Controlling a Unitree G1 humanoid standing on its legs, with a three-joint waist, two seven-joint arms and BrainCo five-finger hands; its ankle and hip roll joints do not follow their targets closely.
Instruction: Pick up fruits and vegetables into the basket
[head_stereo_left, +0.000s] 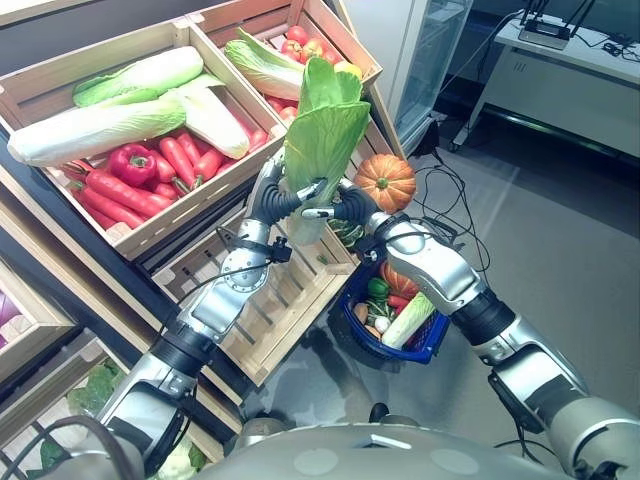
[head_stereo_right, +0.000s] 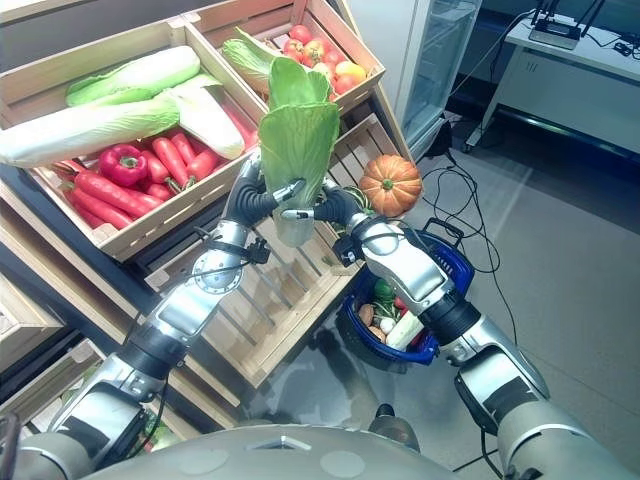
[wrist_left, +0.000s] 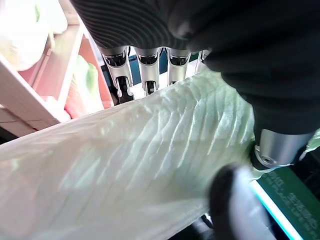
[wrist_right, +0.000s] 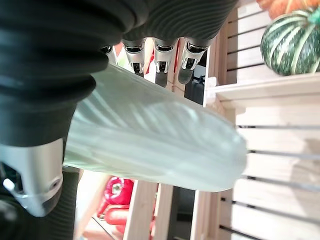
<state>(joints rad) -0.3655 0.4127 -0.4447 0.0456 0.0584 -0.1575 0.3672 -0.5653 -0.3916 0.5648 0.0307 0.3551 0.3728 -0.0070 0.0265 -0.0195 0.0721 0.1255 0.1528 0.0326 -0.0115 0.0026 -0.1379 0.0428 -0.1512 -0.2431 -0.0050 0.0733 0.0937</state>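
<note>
A long pale green napa cabbage (head_stereo_left: 322, 140) stands upright in the air in front of the crates, leafy end up. My left hand (head_stereo_left: 275, 200) grips its white lower end, and my right hand (head_stereo_left: 350, 207) is open at the opposite side. In the left wrist view the fingers (wrist_left: 145, 70) curl behind the cabbage (wrist_left: 125, 165), with the thumb across its front. The right wrist view shows the fingers (wrist_right: 160, 57) open at the cabbage (wrist_right: 150, 140). The blue basket (head_stereo_left: 400, 356) sits below my right forearm and holds another cabbage, a small pumpkin and several small vegetables.
A tilted wooden crate (head_stereo_left: 170, 215) at upper left holds napa cabbages, red peppers and carrots. A second crate (head_stereo_left: 345, 45) holds a cabbage and round fruit. An orange pumpkin (head_stereo_left: 385, 181) and a striped green squash (wrist_right: 290, 40) rest on a slatted crate (head_stereo_left: 290, 300). A white table (head_stereo_left: 560, 70) stands at far right.
</note>
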